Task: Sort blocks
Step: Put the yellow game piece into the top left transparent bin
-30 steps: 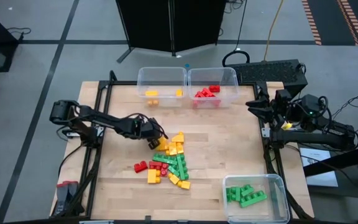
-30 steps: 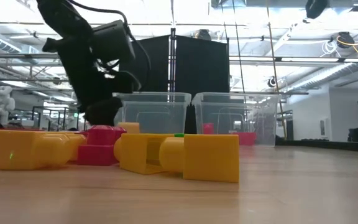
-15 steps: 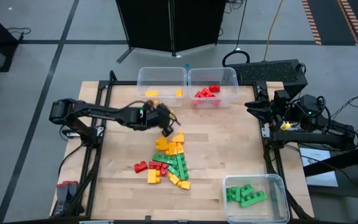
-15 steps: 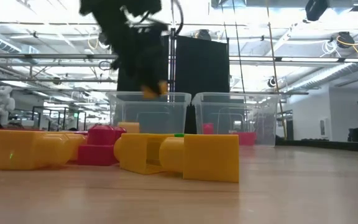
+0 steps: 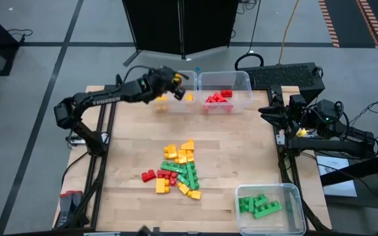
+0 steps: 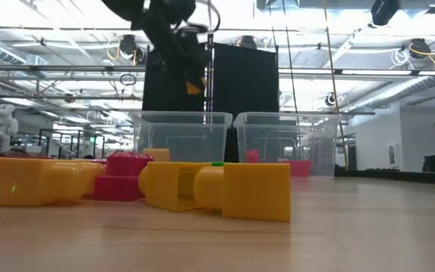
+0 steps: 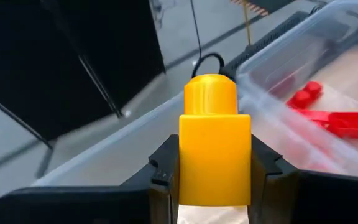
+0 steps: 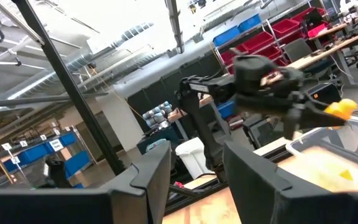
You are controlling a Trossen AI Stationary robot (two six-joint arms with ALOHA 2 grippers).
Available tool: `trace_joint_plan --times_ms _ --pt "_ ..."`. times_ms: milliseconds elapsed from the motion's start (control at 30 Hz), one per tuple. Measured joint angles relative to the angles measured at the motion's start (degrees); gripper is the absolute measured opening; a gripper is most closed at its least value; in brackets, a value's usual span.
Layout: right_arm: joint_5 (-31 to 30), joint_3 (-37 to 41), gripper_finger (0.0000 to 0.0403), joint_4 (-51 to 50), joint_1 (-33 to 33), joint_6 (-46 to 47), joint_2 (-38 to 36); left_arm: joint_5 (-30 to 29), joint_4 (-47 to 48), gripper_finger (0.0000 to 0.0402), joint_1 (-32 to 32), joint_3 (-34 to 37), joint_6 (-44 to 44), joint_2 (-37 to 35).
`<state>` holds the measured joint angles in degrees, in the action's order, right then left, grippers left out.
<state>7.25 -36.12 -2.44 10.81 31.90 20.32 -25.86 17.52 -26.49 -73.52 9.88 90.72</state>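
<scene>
Carrying a yellow block (image 7: 214, 149) clamped between its fingers, the left gripper (image 5: 174, 85) now hangs above the left clear bin (image 5: 151, 80) at the table's far edge, where a second ago it sat low at the block pile (image 5: 179, 168) in the middle of the table. From the low view the block (image 6: 195, 85) rides well above the bin's rim, clear of it. The pile is a touch thinner at its far-left corner than before; everything else in it lies as it did.

That left bin already holds a few yellow blocks (image 5: 161, 99). Just beside it, touching wall to wall, the red-block bin (image 5: 244, 80) holds its red blocks (image 5: 218, 98). A third bin (image 5: 297, 196) with green blocks (image 5: 260, 205) sits well apart from the left bin, at the table's opposite corner.

Between the left bin and the pile the wooden table (image 5: 235, 144) lies bare, so nothing crowds the arm there.

The right gripper (image 8: 194, 165) waits with jaws spread, empty, at the table's right edge, well away from the left bin.
</scene>
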Motion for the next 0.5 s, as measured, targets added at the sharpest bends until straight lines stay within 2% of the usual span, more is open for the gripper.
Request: trace_joint_plan --times_ms 200,500 --pt "0.0 0.0 0.0144 0.0 0.0 0.0 0.0 8.1 1.2 0.0084 -6.0 0.0 1.7 4.4" --pt "0.0 0.0 0.0144 0.0 0.0 0.0 0.0 12.9 1.6 0.0084 -6.7 0.1 0.7 10.5"
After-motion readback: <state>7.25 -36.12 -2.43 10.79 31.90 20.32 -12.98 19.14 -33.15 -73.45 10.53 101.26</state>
